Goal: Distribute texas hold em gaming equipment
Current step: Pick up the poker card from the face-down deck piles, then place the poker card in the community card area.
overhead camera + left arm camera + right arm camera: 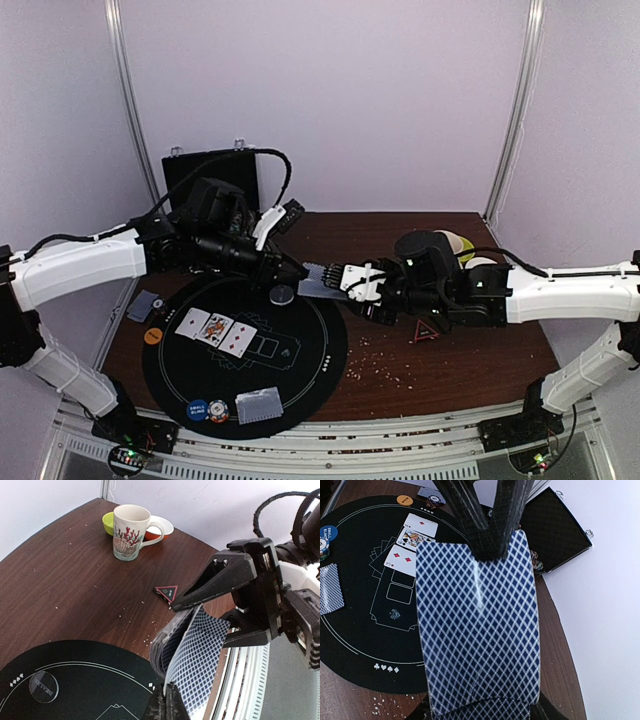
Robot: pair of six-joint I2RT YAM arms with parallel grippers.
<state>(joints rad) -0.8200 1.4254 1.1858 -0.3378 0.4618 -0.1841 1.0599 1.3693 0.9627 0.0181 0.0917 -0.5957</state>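
Deck in R gripper; L gripper pinching top card.

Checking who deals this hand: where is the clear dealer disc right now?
In the top view the clear dealer disc lies on the black mat near its far edge, close to the left gripper, beyond the three face-up cards.

Robot lab booth, plain white walls, aluminium corner posts; slotted metal rail along wooden table's near edge
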